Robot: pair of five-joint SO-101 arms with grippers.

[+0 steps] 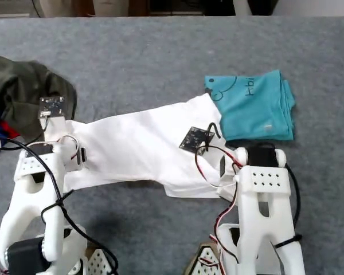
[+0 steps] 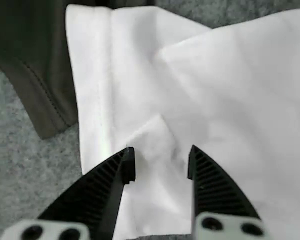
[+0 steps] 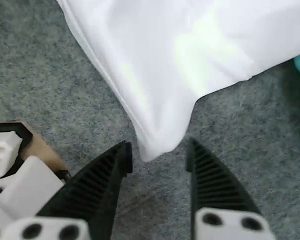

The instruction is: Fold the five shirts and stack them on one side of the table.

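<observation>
A white shirt (image 1: 132, 149) lies spread across the middle of the table. In the left wrist view my left gripper (image 2: 159, 162) stands open over the shirt's left end, a raised fold of white cloth (image 2: 155, 135) between its fingers. My right gripper (image 3: 158, 149) is open too, its fingers on either side of a corner of the white shirt (image 3: 157, 142) just above the grey cloth. A folded teal shirt (image 1: 255, 109) rests at the right, touching the white one. Dark green shirts (image 1: 23, 91) are heaped at the far left.
The table has a grey felt cover (image 1: 160, 57), bare along the far side. The dark heap's hem (image 2: 40, 100) lies right beside the white shirt's edge. Both arm bases and their cables (image 1: 51, 189) stand along the near edge.
</observation>
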